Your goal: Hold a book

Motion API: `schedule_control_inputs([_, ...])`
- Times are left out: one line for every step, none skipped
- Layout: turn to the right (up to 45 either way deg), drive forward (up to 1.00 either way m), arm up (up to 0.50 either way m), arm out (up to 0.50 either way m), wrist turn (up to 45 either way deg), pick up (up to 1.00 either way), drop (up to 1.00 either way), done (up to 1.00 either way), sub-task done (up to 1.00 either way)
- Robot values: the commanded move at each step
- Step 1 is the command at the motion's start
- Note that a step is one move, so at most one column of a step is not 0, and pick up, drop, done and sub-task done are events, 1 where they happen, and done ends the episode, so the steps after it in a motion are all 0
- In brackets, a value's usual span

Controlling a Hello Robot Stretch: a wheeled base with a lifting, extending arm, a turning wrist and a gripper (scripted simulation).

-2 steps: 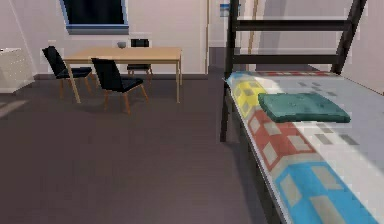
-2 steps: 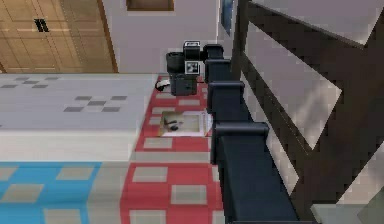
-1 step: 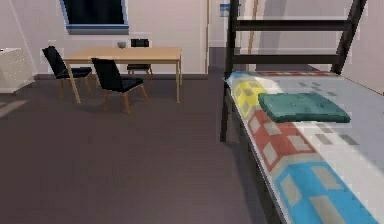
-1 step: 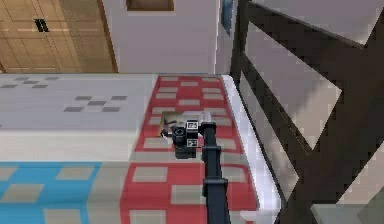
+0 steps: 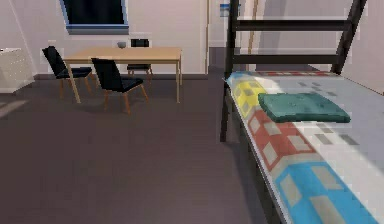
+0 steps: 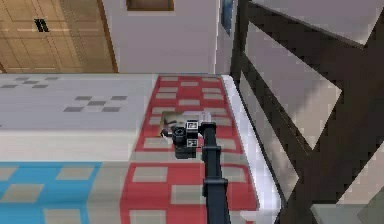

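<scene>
**Entry: bedside reach, task "hold a book"**

**Gripper** [image 6: 172, 130]: centre of the arm side view, at the far end of the arm [image 6: 213, 180], which rises from the bottom edge across the patchwork quilt [image 6: 150, 195]. Whether it holds anything: cannot tell, since the patterned quilt and a small thing lie at and behind the fingers.

**Task's thing:** no book of sure shape. A small tan-and-dark shape [image 6: 163, 119] lies on the quilt's red-and-white squares, just up and left of the gripper. It is probably the book but too small to confirm. Over, beside or touching: cannot tell.

**Step in hand (judged):** the grasp at the bed. Nothing hangs clear of the quilt, so a hold is not established. The next move calls for the fingers to settle about the shape, then a straight lift until it clears the quilt.

**Edges, arm side view:**
- The dark bed frame [image 6: 300, 110] runs down the right side, near the arm, so there is little room that way.
- Open quilt lies to the left and further up the frame.
- A wooden door [image 6: 50, 35] is at upper left, beyond the bed.

**Open room, forward view:**
- The bed is at right, with a teal pillow [image 5: 303, 106] lying on it.
- Bare dark floor [image 5: 120, 160] takes the centre and lower left.
- A wooden table [image 5: 150, 55] with dark chairs [image 5: 118, 78] is at upper left, well apart from the bed.
</scene>
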Motion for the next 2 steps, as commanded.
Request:
schedule_control_inputs([0.0, 0.0, 0.1, 0.0, 0.0, 0.0, 0.0, 0.0, 0.0])
schedule_control_inputs([0.0, 0.0, 0.0, 0.0, 0.0, 0.0, 0.0, 1.0, 0.0])
